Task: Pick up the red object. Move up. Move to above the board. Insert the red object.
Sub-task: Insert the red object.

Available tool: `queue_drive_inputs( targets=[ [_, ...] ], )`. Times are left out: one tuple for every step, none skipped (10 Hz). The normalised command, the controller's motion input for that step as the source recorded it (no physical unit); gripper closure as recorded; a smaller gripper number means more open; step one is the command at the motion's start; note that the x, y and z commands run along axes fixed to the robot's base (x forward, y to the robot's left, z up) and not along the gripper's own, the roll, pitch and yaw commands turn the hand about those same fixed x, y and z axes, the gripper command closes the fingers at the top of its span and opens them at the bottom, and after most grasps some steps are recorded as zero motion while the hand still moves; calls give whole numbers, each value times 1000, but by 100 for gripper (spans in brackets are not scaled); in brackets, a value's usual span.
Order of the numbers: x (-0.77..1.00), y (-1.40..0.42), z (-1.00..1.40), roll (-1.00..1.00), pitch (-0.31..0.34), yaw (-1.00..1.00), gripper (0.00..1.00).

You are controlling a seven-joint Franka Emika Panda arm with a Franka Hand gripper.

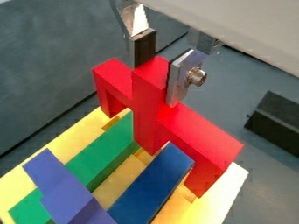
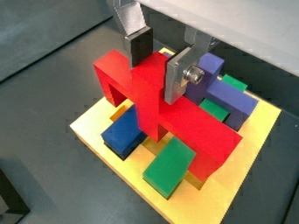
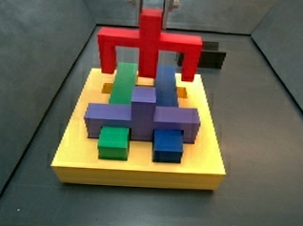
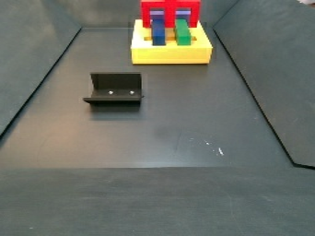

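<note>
Now the gripper [image 1: 158,57] has its silver fingers [image 1: 184,77] clamped on the upright stub of the red object [image 1: 163,118], which hangs over the far end of the yellow board [image 3: 138,167], its three legs pointing down. From where I stand the step in hand looks like the insertion itself, with the piece already low over the slots.

Going left to right in a side view: the red object's left leg [image 3: 108,55] sits outside the long green block [image 3: 123,82], the middle leg comes down between the green block and the long blue block [image 3: 166,84], and the right leg stands outside the blue one. The purple cross-shaped block [image 3: 143,116] lies toward 6 o'clock from them, well clear of the legs.

To do this well, I'd judge the bar must stay level and square to the board's edges, and the descent straight and slow, so all three legs enter together without riding up on green or blue. The legs have not yet entered their slots.

The fixture [image 4: 114,89] stands on the floor, well apart at about 1 o'clock from the board.
</note>
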Motion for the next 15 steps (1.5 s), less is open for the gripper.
queue_drive_inputs(
  targets=[
    [0, 57, -326, 130, -21, 0, 100],
    [0, 3, -220, 77, 0, 0, 100],
    [237, 0, -134, 93, 0, 80, 100],
    [186, 0, -146, 80, 0, 77, 100],
    [154, 0, -163, 90, 0, 86, 100],
    [11, 0, -177, 123, 0, 9, 100],
    [0, 0, -91, 186, 0, 0, 100],
    [-57, 0, -77, 210, 0, 0, 100],
    [-123, 0, -40, 221, -1, 0, 100],
    [-86, -17, -11, 234, 0, 0, 100],
    [-49, -43, -120, 281, -19, 0, 100],
    [-63, -94, -180, 321, -47, 34, 100],
    [-11, -134, -177, 334, -37, 63, 100],
    [-46, -177, -183, 327, -44, 29, 100],
    [0, -191, -203, 203, 0, 0, 100]
  ],
)
